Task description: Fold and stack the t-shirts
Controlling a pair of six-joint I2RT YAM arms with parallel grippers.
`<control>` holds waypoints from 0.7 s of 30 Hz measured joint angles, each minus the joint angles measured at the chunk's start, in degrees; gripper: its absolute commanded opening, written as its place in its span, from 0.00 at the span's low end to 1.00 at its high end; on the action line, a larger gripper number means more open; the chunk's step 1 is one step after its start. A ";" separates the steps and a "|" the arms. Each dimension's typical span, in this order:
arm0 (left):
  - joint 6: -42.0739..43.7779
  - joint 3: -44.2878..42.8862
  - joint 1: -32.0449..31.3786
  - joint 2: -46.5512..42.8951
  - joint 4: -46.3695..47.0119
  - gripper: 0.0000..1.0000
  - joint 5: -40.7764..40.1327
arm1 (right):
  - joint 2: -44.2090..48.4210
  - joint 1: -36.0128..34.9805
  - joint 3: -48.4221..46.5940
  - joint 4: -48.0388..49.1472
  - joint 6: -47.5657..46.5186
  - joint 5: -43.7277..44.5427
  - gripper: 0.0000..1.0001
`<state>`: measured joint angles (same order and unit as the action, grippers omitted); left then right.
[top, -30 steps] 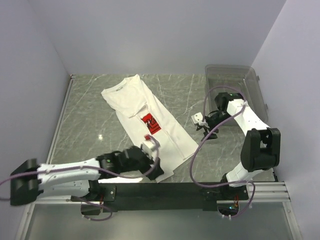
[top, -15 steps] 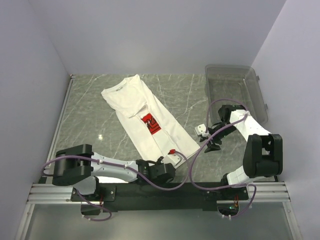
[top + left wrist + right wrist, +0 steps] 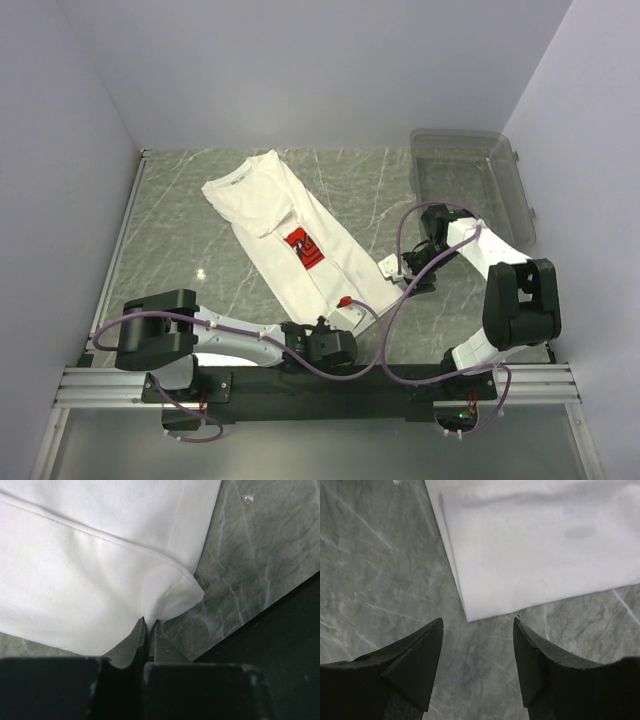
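Note:
The white t-shirt with a red chest print lies flat and diagonal on the marble table, collar at the far left, hem toward the near right. My left gripper is at the near hem. In the left wrist view it is shut on a puckered corner of the white t-shirt. My right gripper is low at the hem's right corner. Its wrist view shows it open, with the corner of the t-shirt just ahead of the fingertips and not touching them.
A clear grey plastic bin stands at the far right, behind the right arm. Bare marble table lies left of the shirt. The black front rail runs just on the near side of the left gripper, and walls close three sides.
My left gripper has gone from open to shut on the hem corner, after sliding right along the near edge. The right gripper has moved lower toward the hem's right corner, still open.

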<state>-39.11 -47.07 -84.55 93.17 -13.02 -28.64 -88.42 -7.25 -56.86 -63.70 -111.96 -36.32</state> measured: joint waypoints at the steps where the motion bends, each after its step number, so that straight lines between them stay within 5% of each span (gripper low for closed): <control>1: -0.33 0.52 -0.02 -0.37 0.57 0.00 -0.02 | -0.37 -0.20 0.00 0.35 -0.28 1.07 0.64; 17: -2.69 3.61 -0.09 -2.64 3.78 0.01 0.52 | -0.83 -9.11 8.68 10.67 -1.44 10.01 0.54; 21: -2.73 3.63 -0.13 -2.69 3.78 0.00 0.76 | 1.01 -10.49 10.34 12.66 -0.44 11.52 0.38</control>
<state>-41.85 -43.44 -84.68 90.48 -9.23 -27.88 -87.42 -17.74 -46.52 -51.05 -112.40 -24.80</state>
